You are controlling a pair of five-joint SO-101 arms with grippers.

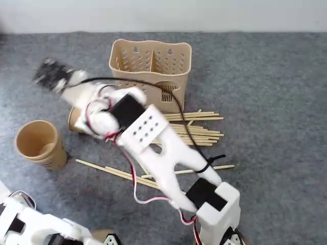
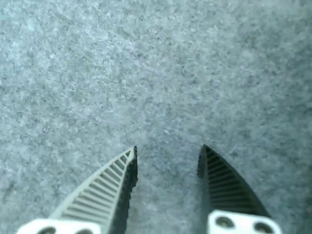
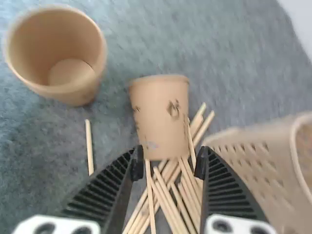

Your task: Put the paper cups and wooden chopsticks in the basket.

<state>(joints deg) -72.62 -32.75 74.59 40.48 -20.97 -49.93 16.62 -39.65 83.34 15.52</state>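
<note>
Our left pincer [image 2: 168, 150] hangs spread over the grey tabletop [image 2: 146, 73]. One paper cup [image 1: 38, 144] stands upright at left; the tipped cup [image 3: 158, 114] lies just beyond our right pincer [image 3: 170, 152], also spread. The right arm [image 1: 163, 148] hides part of the chopsticks [image 1: 202, 127] lying loose before the basket [image 1: 127, 66].

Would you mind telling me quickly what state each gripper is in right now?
Left gripper: open, holding nothing, over the grey mat.
Right gripper: open, holding nothing, over the chopsticks beside a tipped paper cup.
</note>
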